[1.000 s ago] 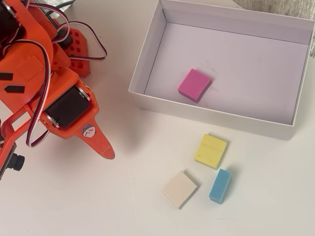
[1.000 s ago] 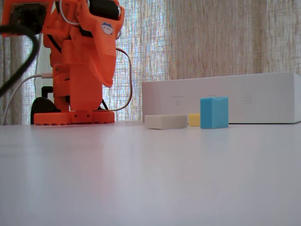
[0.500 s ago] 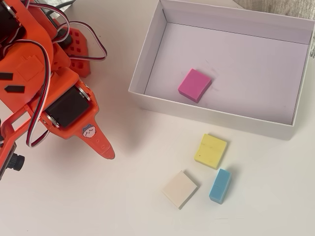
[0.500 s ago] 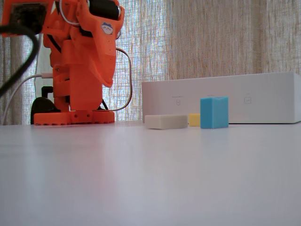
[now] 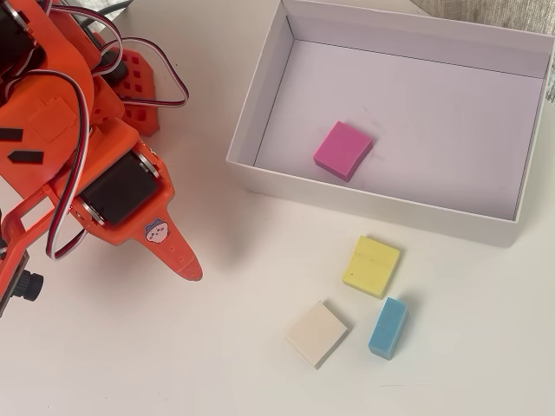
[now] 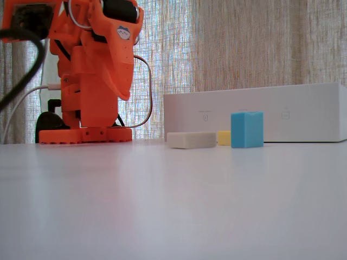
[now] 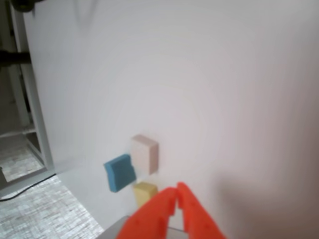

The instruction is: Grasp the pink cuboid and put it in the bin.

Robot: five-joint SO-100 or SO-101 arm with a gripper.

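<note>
Nothing has shifted over the last second: in the fixed view my arm sits folded back over its base exactly as it did a moment ago, and the blocks on the table have not stirred. My claw (image 7: 177,196) is closed on nothing, the two orange tips pressed together in the wrist view, hanging over bare table. The pink block (image 5: 342,150) lies flat on the pale floor of the bin (image 5: 260,104), well away from my claw and beyond the bin's near wall, a little in from that wall, touching none of the sides. So I judge the job done: the block is in the bin and I am drawn back, with nothing left to carry. The fixed view cannot confirm this, since the bin's white wall (image 6: 271,111) hides its inside. Out on the table, between my claw and the bin's near wall, sit three other blocks: a yellow block (image 5: 371,266) closest to the bin, a blue block (image 5: 388,328) standing on edge just beside it, and a cream block (image 5: 316,333) lying flat, the nearest of the three to my claw. In the wrist view they cluster just ahead of my tips. None of them touches the bin, and none bars my way unless I reach forward again.
</note>
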